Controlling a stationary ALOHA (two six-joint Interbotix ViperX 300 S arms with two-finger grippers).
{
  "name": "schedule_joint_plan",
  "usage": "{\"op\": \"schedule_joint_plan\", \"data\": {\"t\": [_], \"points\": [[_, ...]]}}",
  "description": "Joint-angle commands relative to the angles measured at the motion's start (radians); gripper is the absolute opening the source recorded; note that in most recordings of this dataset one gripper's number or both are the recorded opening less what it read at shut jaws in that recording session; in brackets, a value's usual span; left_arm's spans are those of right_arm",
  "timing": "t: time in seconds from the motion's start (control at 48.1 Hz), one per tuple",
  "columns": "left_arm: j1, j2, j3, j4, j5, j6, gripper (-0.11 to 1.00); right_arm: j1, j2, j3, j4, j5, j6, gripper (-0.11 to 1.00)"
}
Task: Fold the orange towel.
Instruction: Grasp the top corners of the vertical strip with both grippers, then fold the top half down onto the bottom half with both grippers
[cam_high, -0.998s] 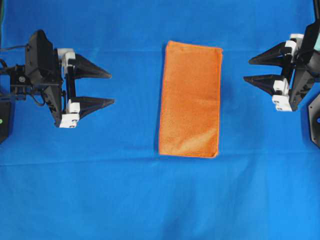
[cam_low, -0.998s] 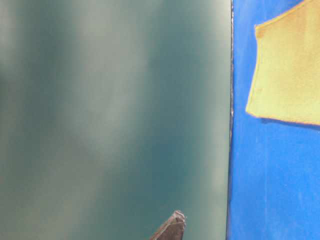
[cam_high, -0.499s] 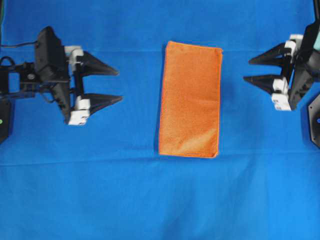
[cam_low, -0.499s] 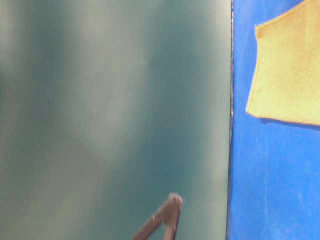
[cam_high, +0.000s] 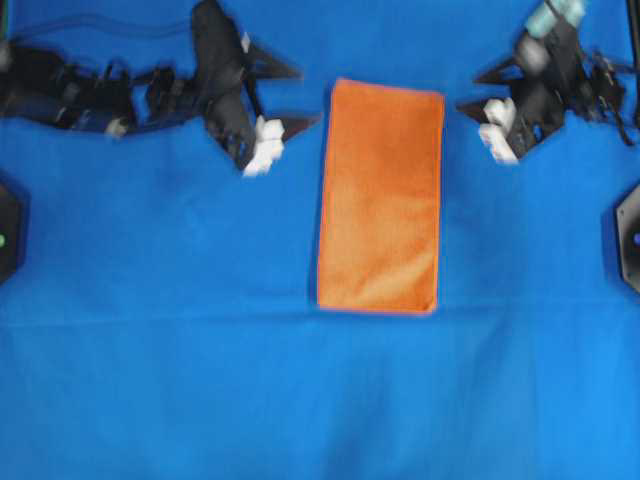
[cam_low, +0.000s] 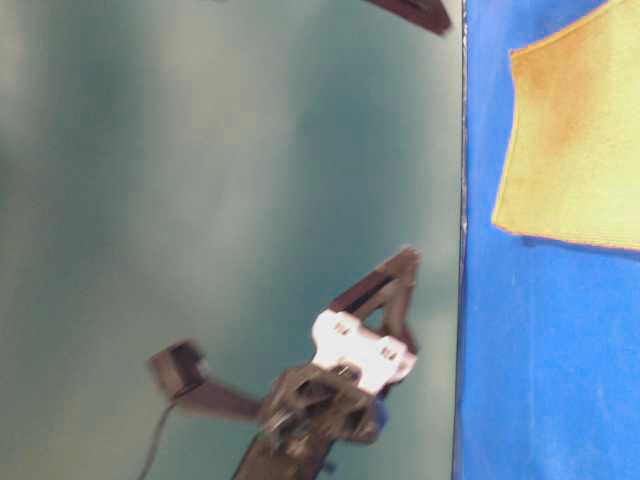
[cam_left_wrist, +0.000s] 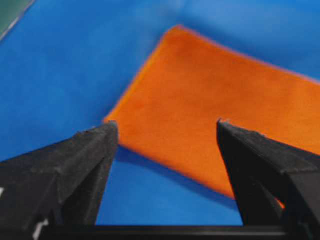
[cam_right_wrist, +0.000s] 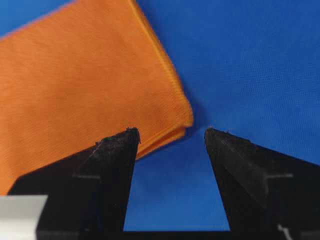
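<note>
A: Start with the left gripper (cam_high: 290, 95). How do its jaws stand?

B: Spread apart, with nothing between them. From the left wrist view the two black fingers (cam_left_wrist: 85, 165) frame a corner of the orange towel (cam_left_wrist: 215, 110), with blue cloth (cam_left_wrist: 60, 75) showing in the gap. From overhead, its nearer fingertip sits just beside the towel's upper left edge, not touching as far as I can tell (the picture is blurred there).

A: And the right gripper (cam_high: 475, 88)?

B: Also gaping wide and empty. Its wrist view shows both fingers (cam_right_wrist: 112, 170) either side of the towel's corner (cam_right_wrist: 75, 80), where a doubled edge is visible, two layers stacked. Overhead, its tips point toward the towel's upper right corner, near it but apart.

A: Where does the towel itself lie?

B: Flat in the middle of the blue cloth (cam_high: 200, 380), as a tall narrow rectangle (cam_high: 381, 198), long side running away from the camera's bottom edge. The grippers flank its far end, one on each side.

A: Anything from the table-level view?

B: One arm (cam_low: 340, 380) with white fittings, blurred, against a green backdrop (cam_low: 200, 200); the towel (cam_low: 570, 140) looks yellowish at the right, on the blue.
</note>
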Motion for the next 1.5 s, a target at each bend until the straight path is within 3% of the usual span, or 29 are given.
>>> {"op": "schedule_joint_plan", "data": {"t": [0.0,0.229,0.395,0.582,0.686,0.852,0.915,1.164,1.476], "points": [[0.017,0.049,-0.06,0.002,-0.009,0.002,0.73,-0.023,0.077,-0.044,-0.011,-0.035,-0.002,0.6],[0.051,0.21,-0.152,0.003,-0.017,0.002,0.73,-0.04,0.239,-0.086,-0.012,-0.097,-0.002,0.6],[0.071,0.31,-0.199,0.003,-0.032,0.002,0.73,-0.041,0.284,-0.091,-0.009,-0.123,-0.002,0.6],[0.084,0.334,-0.213,0.003,-0.032,0.002,0.66,-0.041,0.333,-0.097,-0.005,-0.158,-0.002,0.59],[0.08,0.334,-0.207,0.003,-0.032,0.002,0.51,-0.038,0.344,-0.097,-0.011,-0.16,-0.003,0.51],[0.063,0.334,-0.207,0.003,-0.034,0.003,0.12,-0.034,0.344,-0.101,-0.032,-0.161,-0.021,0.08],[0.057,0.334,-0.206,0.003,-0.035,0.003,0.01,-0.034,0.344,-0.106,-0.035,-0.161,-0.028,0.04],[0.055,0.316,-0.193,0.003,-0.037,0.005,0.01,-0.035,0.337,-0.146,-0.04,-0.144,-0.04,0.04],[0.08,0.238,-0.186,0.003,-0.031,0.006,0.01,-0.046,0.267,-0.209,-0.048,-0.038,-0.08,0.04]]}}
